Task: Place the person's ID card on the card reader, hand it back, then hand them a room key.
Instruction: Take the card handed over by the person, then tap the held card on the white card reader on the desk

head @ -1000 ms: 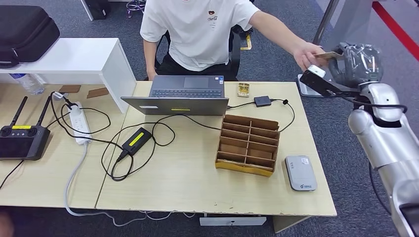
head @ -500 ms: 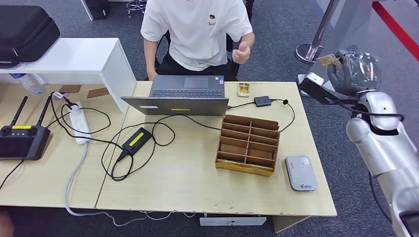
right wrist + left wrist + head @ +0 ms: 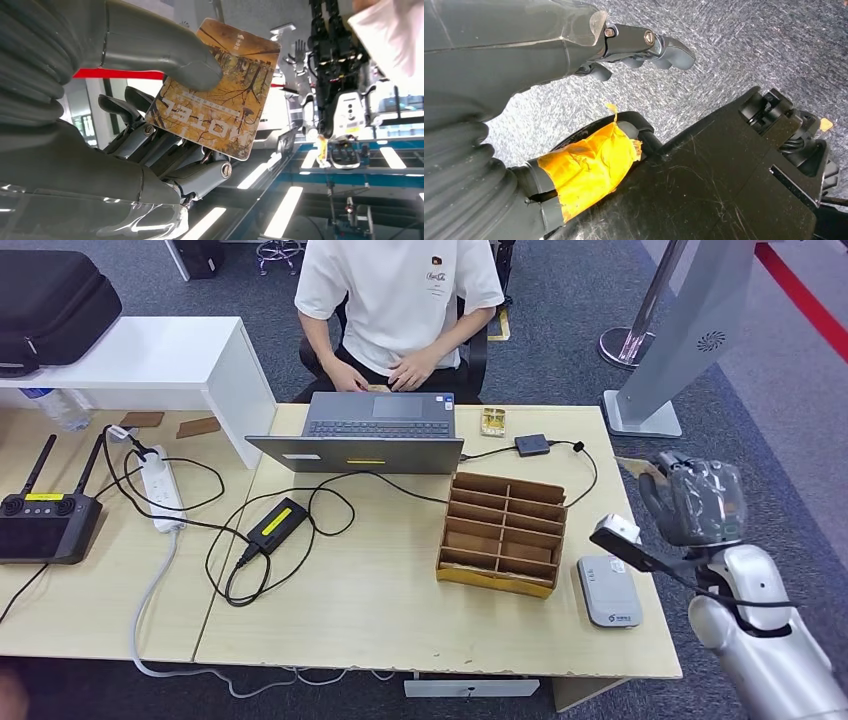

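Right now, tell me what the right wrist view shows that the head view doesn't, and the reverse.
Right wrist view alone: the card's printed face, tree pattern and lettering, pinched under the thumb.
Head view alone: the grey card reader near the table's edge, the cardboard organizer, the laptop, the seated person.
Both: the right hand holding the card.

Card point(image 3: 217, 97) is showing an orange-brown tree print; card reader point(image 3: 607, 590) is appearing grey; thumb point(image 3: 165, 55) is appearing grey.
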